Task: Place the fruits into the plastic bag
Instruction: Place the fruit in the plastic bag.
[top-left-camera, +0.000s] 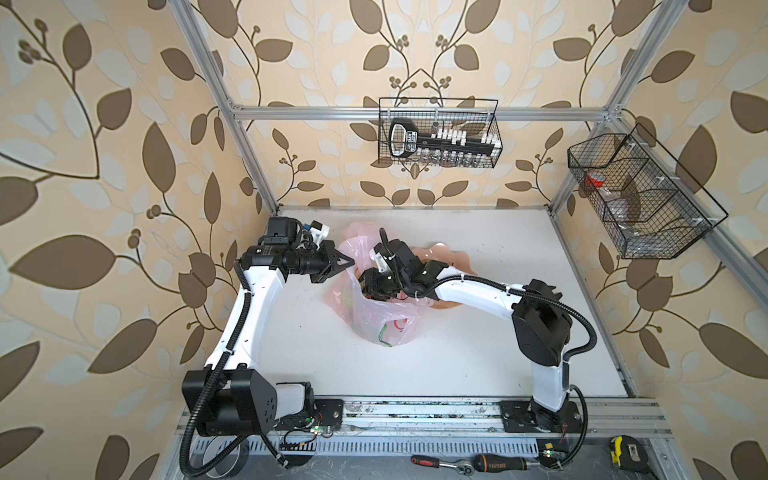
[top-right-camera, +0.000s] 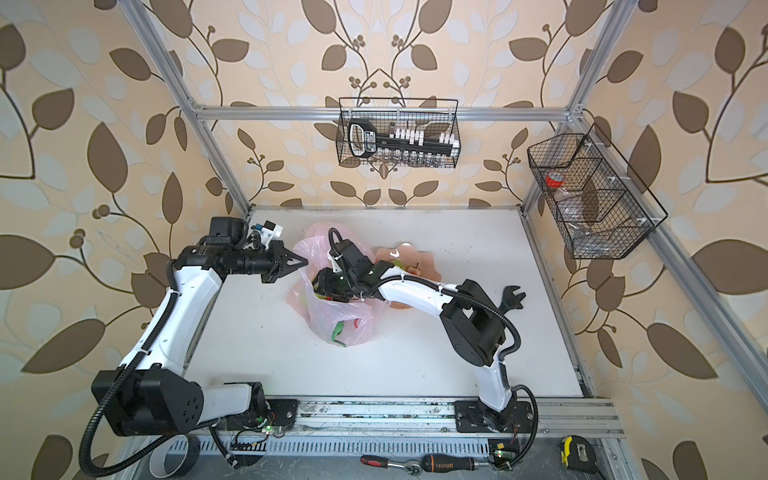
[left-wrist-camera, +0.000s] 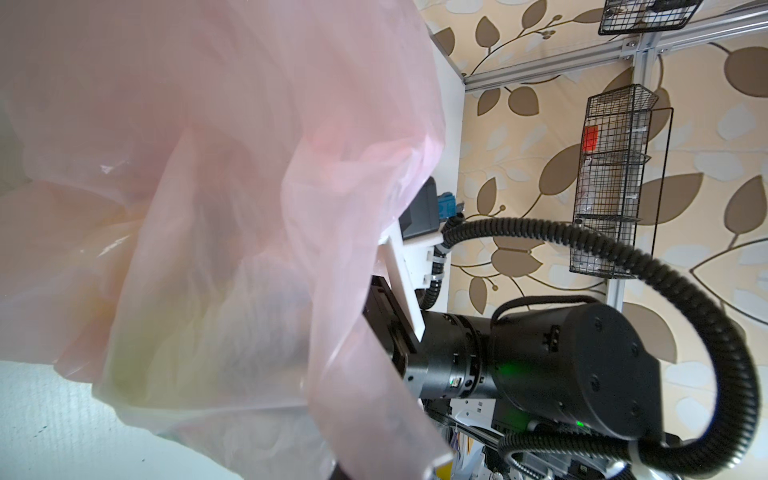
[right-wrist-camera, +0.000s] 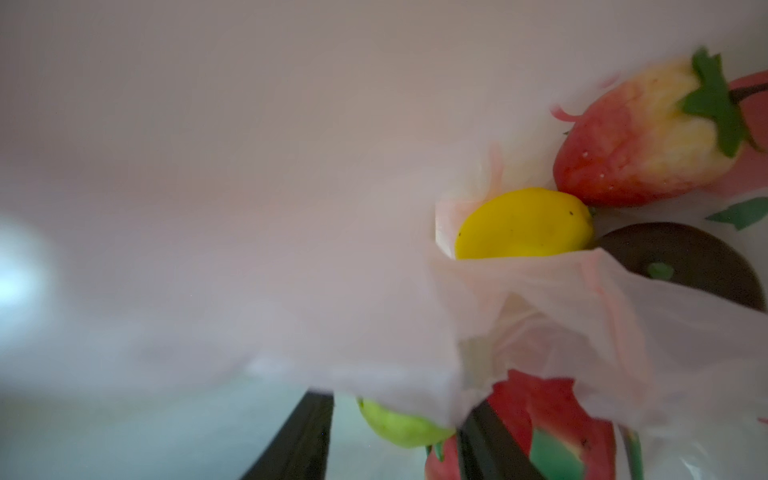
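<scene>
At centre-left of both top views the left fingers (top-left-camera: 347, 262) pinch the rim of the translucent pink plastic bag (top-left-camera: 374, 320) on the counter (top-left-camera: 478, 340), while the right fingers (right-wrist-camera: 395, 436), parted, sit inside beside a strawberry (right-wrist-camera: 640, 141), lemon (right-wrist-camera: 523, 226) and green pear (right-wrist-camera: 399, 426); no writing is readable.

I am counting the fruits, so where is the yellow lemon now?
In the right wrist view, the lemon lies inside the plastic bag, between the strawberry and the dark purple fruit.
</scene>
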